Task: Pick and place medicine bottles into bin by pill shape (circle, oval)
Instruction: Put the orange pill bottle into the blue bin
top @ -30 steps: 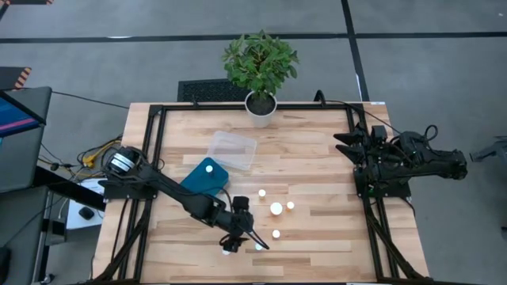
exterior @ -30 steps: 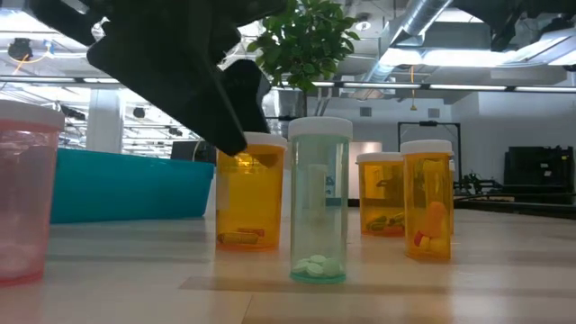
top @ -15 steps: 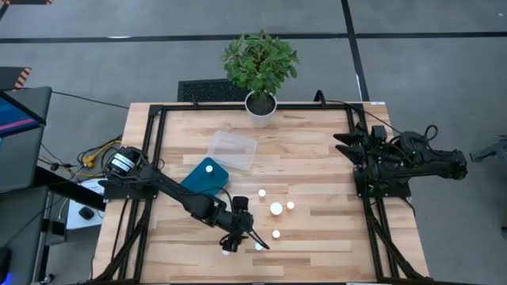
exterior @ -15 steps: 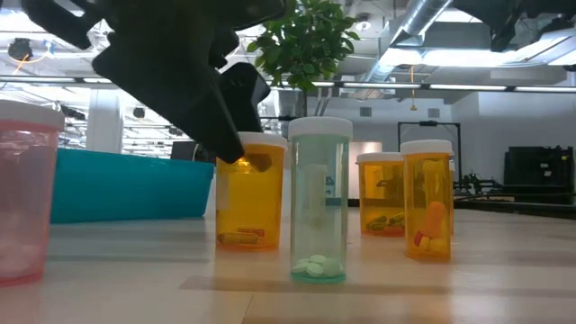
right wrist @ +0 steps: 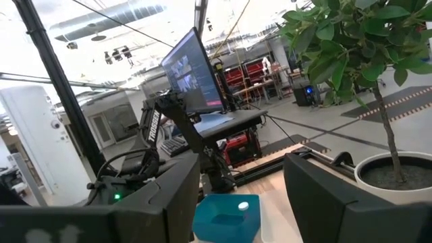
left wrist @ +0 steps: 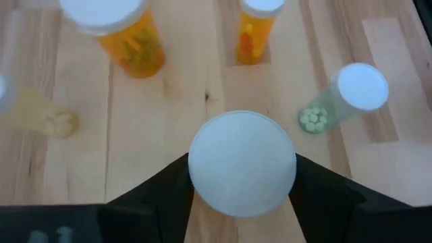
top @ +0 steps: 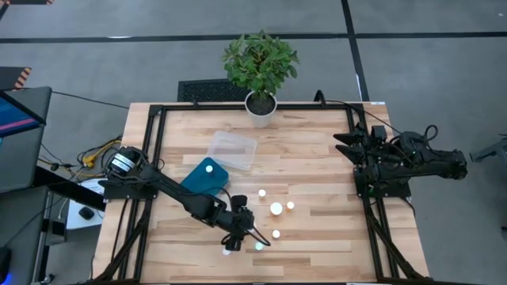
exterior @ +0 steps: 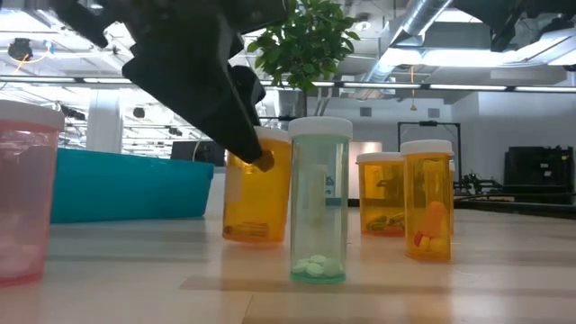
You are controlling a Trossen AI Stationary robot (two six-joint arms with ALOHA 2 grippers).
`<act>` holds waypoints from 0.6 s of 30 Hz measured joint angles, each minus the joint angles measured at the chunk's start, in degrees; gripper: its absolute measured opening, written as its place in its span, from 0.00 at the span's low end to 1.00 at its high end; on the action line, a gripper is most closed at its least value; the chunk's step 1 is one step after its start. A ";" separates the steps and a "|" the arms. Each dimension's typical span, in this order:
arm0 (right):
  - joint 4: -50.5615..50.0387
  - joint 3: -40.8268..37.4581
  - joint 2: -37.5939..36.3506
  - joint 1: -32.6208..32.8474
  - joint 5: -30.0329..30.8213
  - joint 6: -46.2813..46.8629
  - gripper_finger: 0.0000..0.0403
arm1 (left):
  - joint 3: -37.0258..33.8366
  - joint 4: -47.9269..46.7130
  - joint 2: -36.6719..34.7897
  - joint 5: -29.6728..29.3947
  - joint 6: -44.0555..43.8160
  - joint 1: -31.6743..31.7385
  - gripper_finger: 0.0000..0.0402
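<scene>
Your left gripper (left wrist: 241, 177) has its two fingers closed on the sides of an orange bottle (exterior: 256, 193), whose white cap (left wrist: 241, 164) fills the middle of the left wrist view, so the bottle sits squarely between the fingers with its long axis near upright; in the low view it leans a little and its base looks barely off the wood, though you cannot be sure it is clear. In the high view this grasp is at the front of the table (top: 317, 162), and the teal bin (top: 204, 178) lies back and to the left of it, with one white cap (top: 209, 168) already inside and a clear bin (top: 232, 150) just beyond it, so the carry runs back along your own arm. Mind the neighbours: a pale green bottle (exterior: 319, 200) with round tablets at its bottom stands just beside the held one, and two more orange bottles (exterior: 427, 200) stand farther right. A pinkish bottle (exterior: 27, 191) is near on the other side. Lift straight up before you swing, or the tilt may clip the green one. Your right gripper (top: 345, 147) waits well apart at the table's right edge, fingers spread wide
</scene>
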 joint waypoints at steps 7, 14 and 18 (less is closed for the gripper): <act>-0.05 0.00 0.00 0.00 0.00 -0.02 0.56 | 0.00 -4.72 -6.79 -6.29 -11.16 1.21 0.50; -0.06 0.00 0.00 0.00 0.02 -0.04 0.56 | 0.11 -20.72 -20.65 -15.05 -21.44 1.70 0.53; -0.07 0.00 0.00 0.00 0.02 -0.04 0.56 | 0.11 -34.32 -27.56 -20.14 -29.32 1.24 0.54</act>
